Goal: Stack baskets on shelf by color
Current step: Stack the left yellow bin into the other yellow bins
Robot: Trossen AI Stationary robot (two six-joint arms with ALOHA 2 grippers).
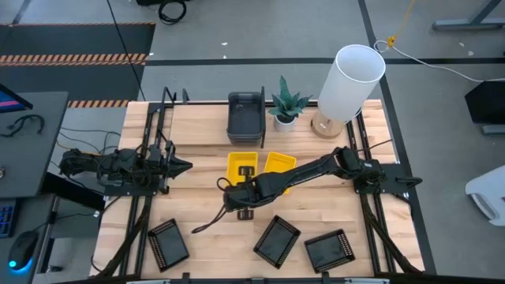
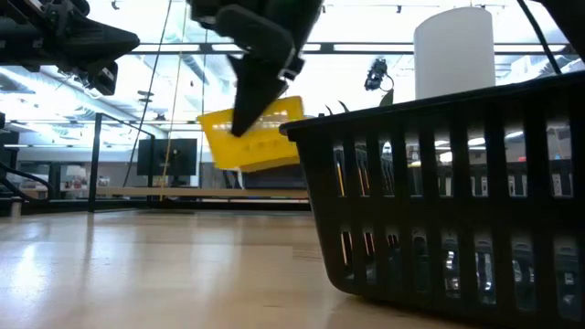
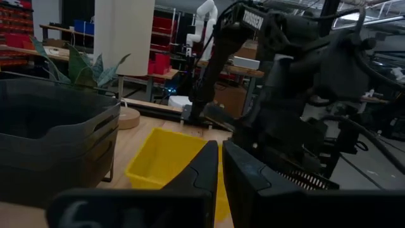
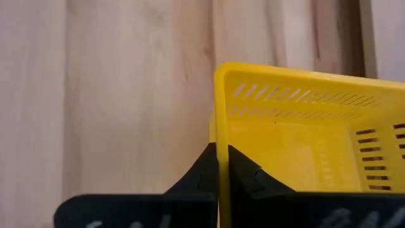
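My right gripper [image 1: 237,192] [image 4: 218,166] reaches over the table's middle and is shut on a yellow basket [image 1: 241,167] [image 2: 252,137] [image 4: 304,145]. A second yellow basket [image 1: 279,162] lies beside it, partly under the right arm. Dark grey baskets [image 1: 245,118] [image 3: 50,136] sit nested on the shelf [image 1: 197,136] at the far side. Three black baskets [image 1: 168,243] [image 1: 277,239] [image 1: 328,250] lie flat along the near edge. My left gripper [image 1: 180,166] [image 3: 219,166] hovers shut at the table's left, touching nothing. My right gripper pinches the yellow basket's side wall at its rim [image 4: 219,120], one finger inside the basket and one outside. The fingers [image 2: 251,100] come from above, pointing down. The basket hangs tilted below them, lifted clear of the table.
A potted plant [image 1: 284,102] and a white lamp [image 1: 349,79] stand at the far right of the shelf. Black metal uprights [image 1: 154,134] frame the table's sides. One black basket [image 2: 448,192] fills the low view's foreground. A black basket lies at the table's near left [image 1: 205,252].
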